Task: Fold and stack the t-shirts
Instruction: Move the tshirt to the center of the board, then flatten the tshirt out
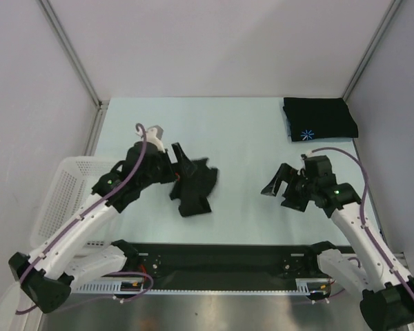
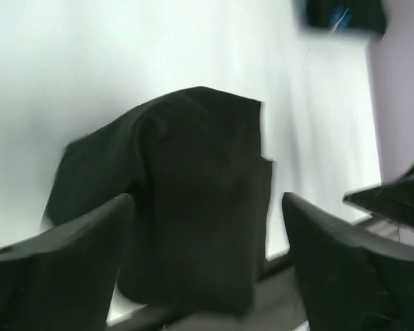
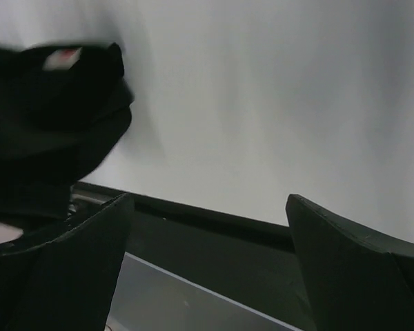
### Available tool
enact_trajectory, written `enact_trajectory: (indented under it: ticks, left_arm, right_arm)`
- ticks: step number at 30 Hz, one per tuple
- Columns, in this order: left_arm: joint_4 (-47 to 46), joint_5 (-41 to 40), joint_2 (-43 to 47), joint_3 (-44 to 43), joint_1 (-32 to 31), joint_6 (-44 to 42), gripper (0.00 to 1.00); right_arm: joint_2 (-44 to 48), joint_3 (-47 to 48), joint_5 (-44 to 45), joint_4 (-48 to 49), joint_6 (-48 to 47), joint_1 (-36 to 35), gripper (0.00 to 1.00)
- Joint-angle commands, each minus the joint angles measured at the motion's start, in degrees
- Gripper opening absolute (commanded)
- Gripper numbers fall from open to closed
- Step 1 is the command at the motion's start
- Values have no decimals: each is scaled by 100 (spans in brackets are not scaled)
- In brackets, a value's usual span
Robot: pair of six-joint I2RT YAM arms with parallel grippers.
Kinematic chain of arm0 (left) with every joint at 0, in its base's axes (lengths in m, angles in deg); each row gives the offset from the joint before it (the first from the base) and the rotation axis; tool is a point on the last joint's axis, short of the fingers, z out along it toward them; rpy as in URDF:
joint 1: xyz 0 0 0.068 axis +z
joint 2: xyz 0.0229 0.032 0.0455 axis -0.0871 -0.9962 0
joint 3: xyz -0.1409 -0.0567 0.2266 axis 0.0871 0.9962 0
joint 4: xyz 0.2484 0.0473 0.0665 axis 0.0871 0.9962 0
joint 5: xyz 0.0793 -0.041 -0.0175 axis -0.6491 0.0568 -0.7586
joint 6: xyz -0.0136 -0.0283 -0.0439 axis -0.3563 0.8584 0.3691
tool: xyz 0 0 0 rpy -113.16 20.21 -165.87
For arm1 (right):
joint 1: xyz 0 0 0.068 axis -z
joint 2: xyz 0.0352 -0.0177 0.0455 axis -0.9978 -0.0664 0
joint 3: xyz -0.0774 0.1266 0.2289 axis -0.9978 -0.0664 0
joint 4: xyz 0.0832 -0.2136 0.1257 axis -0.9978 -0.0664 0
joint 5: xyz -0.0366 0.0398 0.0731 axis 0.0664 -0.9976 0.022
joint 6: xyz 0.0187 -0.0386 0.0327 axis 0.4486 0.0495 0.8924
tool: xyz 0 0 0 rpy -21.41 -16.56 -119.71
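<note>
One black short-sleeved fabric t-shirt with a light-blue starburst logo (image 1: 320, 118) is seen folded at the far right corner of the pale desk (image 1: 248, 138), while a crumpled black t-shirt (image 1: 193, 187), yet to be folded and stacked, is found just ahead of the left tool (image 2: 207, 203), seemingly spread open in the blurred view, as is the empty right tool (image 3: 208, 203).

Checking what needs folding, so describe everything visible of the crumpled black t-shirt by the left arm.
The crumpled t-shirt is black, soft matte fabric, unfolded and bunched into an irregular heap with jagged flaps; a small red-and-white patch shows. It lies on the pale table, left of centre, right beside the left hand, whose fingers stand open around it in the wrist view; whether they touch the cloth cannot be told. It lies apart from the white basket and the folded shirt at the far right.
</note>
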Motion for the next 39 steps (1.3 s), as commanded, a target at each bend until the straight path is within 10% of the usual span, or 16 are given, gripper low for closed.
enact_trajectory:
  ticks: [1, 7, 9, 13, 19, 29, 33, 37, 39]
  left_arm:
    - [482, -162, 213, 225, -219, 9, 100]
    - [1030, -218, 496, 436, 174, -649, 99]
    - [732, 781, 312, 829, 474, -650, 84]
    - [-358, 2059, -461, 1560, 1003, -396, 66]
    - [-1255, 2675, -1639, 1491, 1020, -649, 95]
    - [-1590, 2851, -3125, 964, 1565, -993, 76]
    - [-1643, 2982, -3398, 745, 1723, -1098, 47]
    - [-1442, 2948, -3390, 253, 1768, -1203, 13]
    - [-1099, 2702, -3267, -265, 1776, -1291, 0]
  right_arm:
    - [-416, -166, -30, 454, -318, -558, 100]
    - [-1445, 123, 596, 1059, -600, -1542, 100]
    - [-1876, 185, 430, 1697, -635, -1632, 94]
    - [-2754, 317, -255, 2571, -617, -1580, 37]
    - [-4231, 1273, -433, 2520, -1301, -1720, 79]
    - [-5691, 2101, -591, 2581, -1558, -1492, 63]
    - [-6034, 2329, -661, 2660, -1567, -1448, 49]
    - [-6184, 2882, -513, 2362, -1637, -1334, 1]
    - [-6070, 3198, -284, 1949, -1794, -1316, 0]
